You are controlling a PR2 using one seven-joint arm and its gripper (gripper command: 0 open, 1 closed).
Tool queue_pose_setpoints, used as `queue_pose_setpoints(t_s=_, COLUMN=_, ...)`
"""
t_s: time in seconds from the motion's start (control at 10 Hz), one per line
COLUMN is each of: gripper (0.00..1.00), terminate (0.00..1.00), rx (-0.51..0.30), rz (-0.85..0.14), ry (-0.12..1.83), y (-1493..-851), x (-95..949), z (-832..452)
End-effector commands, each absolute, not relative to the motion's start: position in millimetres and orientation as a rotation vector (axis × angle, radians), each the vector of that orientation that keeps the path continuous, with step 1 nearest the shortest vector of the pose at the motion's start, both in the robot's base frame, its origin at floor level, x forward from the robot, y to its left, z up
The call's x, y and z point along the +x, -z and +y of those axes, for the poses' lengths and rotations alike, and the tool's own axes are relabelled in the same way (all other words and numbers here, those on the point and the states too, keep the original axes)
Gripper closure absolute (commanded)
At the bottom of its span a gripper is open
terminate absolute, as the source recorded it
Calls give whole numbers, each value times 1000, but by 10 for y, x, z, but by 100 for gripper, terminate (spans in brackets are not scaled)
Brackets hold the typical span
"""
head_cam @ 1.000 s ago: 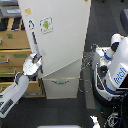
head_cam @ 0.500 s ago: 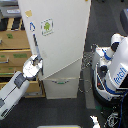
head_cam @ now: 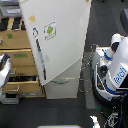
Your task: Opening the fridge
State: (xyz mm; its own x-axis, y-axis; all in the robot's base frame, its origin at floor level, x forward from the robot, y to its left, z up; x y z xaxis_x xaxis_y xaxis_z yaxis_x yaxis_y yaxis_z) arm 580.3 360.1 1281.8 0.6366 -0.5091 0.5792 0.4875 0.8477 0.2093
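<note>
One claw [head_cam: 4,64] shows at the exterior view's left edge; whether it is apart or together I cannot tell. Mid-frame stands one white fridge [head_cam: 60,45], its flat upper door tilted, bearing one green-figure sticker [head_cam: 50,31]. Behind is one tan wooden cabinet [head_cam: 17,55].

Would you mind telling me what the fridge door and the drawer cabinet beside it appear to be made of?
The fridge door looks like white painted metal or plastic: smooth, even and faintly glossy, with stickers lying flat on it. The drawer cabinet looks like tan wood or wood laminate, matte; the blur hides any grain, so this stays a guess.
</note>
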Motion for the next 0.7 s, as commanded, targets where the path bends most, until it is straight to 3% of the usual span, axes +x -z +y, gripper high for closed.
queue_pose_setpoints(t_s=0.1, gripper=0, terminate=0, rx=-18, rz=-439, ry=391, y=-13435, x=2545, z=7741)
queue_pose_setpoints(t_s=0.5, gripper=0, terminate=0, rx=-75, rz=-191, ry=335, y=-11588, x=5487, z=6927)
queue_pose_setpoints(t_s=0.7, gripper=0, terminate=0, rx=-79, rz=-135, ry=300, y=-10724, x=6854, z=5920)
